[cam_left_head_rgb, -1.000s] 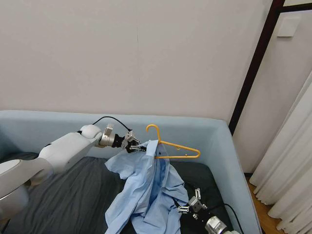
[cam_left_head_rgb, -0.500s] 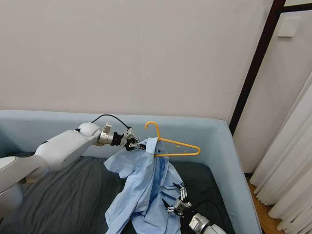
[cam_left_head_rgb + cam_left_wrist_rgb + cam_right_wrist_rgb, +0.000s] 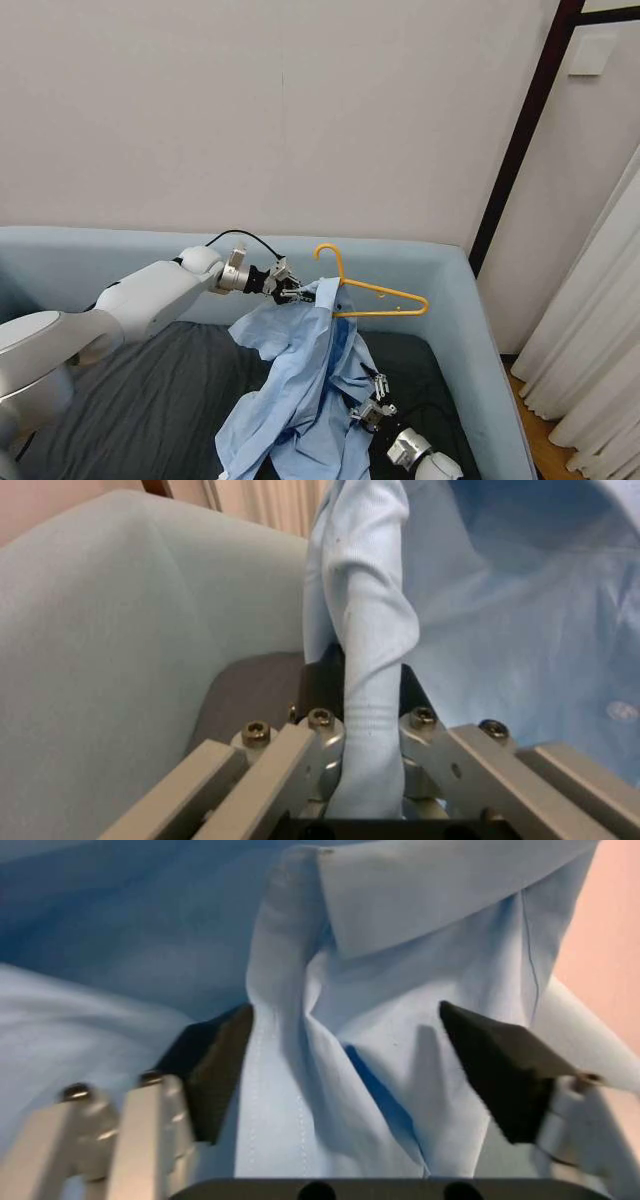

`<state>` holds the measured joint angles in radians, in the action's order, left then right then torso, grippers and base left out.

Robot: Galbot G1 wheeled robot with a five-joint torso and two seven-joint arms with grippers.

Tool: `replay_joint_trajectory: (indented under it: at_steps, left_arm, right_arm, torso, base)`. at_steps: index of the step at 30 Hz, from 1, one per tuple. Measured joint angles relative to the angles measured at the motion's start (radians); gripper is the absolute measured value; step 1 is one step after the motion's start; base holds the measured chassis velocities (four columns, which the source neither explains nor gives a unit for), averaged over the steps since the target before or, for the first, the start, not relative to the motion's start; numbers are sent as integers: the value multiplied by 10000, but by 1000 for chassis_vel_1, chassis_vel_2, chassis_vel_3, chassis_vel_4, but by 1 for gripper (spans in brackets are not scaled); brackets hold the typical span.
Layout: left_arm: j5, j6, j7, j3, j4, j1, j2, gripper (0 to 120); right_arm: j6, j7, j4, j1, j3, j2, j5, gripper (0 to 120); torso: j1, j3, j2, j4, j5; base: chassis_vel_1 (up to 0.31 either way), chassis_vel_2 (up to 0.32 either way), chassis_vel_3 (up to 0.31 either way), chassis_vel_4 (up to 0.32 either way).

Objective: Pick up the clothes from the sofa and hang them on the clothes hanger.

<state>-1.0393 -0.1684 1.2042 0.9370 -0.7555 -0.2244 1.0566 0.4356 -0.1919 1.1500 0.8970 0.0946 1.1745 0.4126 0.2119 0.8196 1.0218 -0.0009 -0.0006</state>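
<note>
A light blue shirt point(image 3: 300, 390) hangs partly on an orange hanger point(image 3: 385, 295) above the sofa's dark seat. My left gripper point(image 3: 290, 291) is shut on a twisted fold of the shirt point(image 3: 370, 667) near the hanger's hook, holding it up. My right gripper point(image 3: 372, 402) is low at the shirt's lower right, open, with its fingers point(image 3: 215, 1065) spread on either side of the collar and placket point(image 3: 370, 1035). The cloth lies between its pads without being pinched.
The pale blue sofa back point(image 3: 100, 255) and right armrest point(image 3: 485, 350) enclose the dark grey seat point(image 3: 120, 410). A plain wall stands behind, with a dark door frame point(image 3: 520, 130) and white curtains point(image 3: 600, 340) to the right.
My left gripper has carried the shirt and hanger a little to the right and slightly up. My right gripper moved from the seat's lower right toward the shirt's lower edge.
</note>
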Motion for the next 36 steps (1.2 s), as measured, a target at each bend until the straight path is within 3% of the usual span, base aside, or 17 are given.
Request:
replay_joint_trajectory:
  at_steps: [19,32,36]
  left_arm:
    - [-276,192,-54,177,-844,-42,-759,2]
    - [-433,242,-253,295,-1385,-62,-1265,2]
    - [-452,178,-309,265,-1308,-1,-1302,2]
  right_arm:
    - [-221,575,-305,-200,210,-63,-636,1]
    - [-343,678,-4,-164,330,-268,-1827,0]
    - [-342,739,707,47,372,-583,-2872,0]
  torso:
    - [0,0,1,-4,-1]
    - [0,0,0,-2,-1]
    - [0,0,0,-2,-1]
  base:
    - [0,0,0,0]
    - [0,0,0,0]
    - [0,0,0,0]
